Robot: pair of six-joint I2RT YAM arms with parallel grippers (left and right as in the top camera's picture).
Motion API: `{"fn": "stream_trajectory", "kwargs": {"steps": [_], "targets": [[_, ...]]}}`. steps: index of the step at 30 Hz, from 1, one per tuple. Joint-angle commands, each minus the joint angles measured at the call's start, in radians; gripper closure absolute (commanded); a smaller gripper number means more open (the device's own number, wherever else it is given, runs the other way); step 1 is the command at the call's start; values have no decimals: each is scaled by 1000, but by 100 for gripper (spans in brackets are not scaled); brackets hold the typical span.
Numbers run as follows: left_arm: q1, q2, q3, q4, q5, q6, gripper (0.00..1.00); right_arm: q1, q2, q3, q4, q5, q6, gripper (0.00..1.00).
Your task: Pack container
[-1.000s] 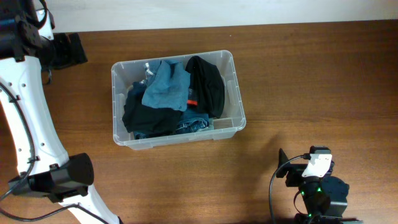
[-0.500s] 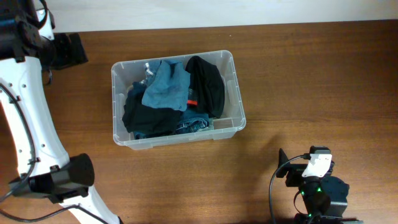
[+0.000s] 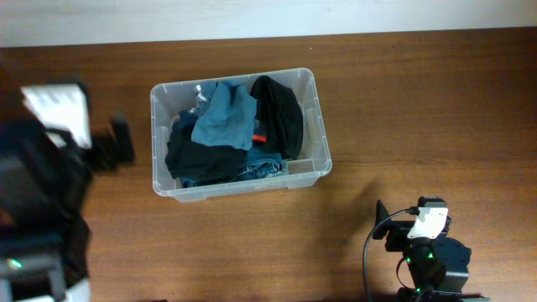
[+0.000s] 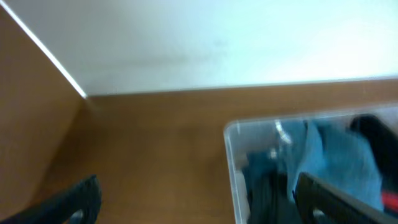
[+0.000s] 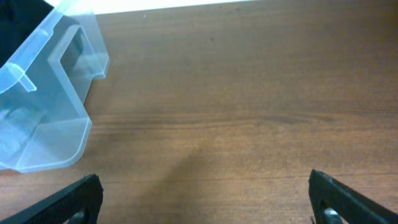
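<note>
While the container [image 3: 243, 188] sits unmoved at about 11 o'clock from the middle of the table [image 3: 436, 109], open side up, its long axis runs roughly from 9 to 3 o'clock, the 3 o'clock end turned slightly toward 12; a blue garment [image 3: 225, 119] and a black garment [image 3: 278, 117] fill it close to the rim. Change since half a second ago: the left arm, then stretched along the 9 o'clock edge, now appears blurred and drawn back, its left gripper [image 4: 196, 182] spread wide and empty near the container's 9 o'clock wall, which suggests packing is near complete. Right gripper [image 5: 202, 186], at 5 o'clock, likewise spread, holding nothing
</note>
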Motion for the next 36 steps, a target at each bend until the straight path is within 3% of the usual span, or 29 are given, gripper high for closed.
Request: {"fn": "stream_trajectory", "kwargs": {"steps": [1, 6, 11, 17, 21, 36], "targets": [[1, -186, -289, 46, 75, 41, 0, -7, -5, -7, 0, -13, -3, 2], [1, -490, -625, 88, 149, 41, 1, -7, -5, -7, 0, -13, -3, 1], [-19, -797, -938, 229, 156, 37, 1, -7, -5, -7, 0, -13, -3, 2], [-85, -1001, -1199, 368, 186, 37, 1, -7, -5, -7, 0, -13, -3, 2], [-105, -1006, -1250, 431, 189, 38, 1, -7, -5, -7, 0, -13, -3, 2], [-124, -1006, -1250, 431, 189, 38, 1, -7, -5, -7, 0, -13, -3, 2]]}}
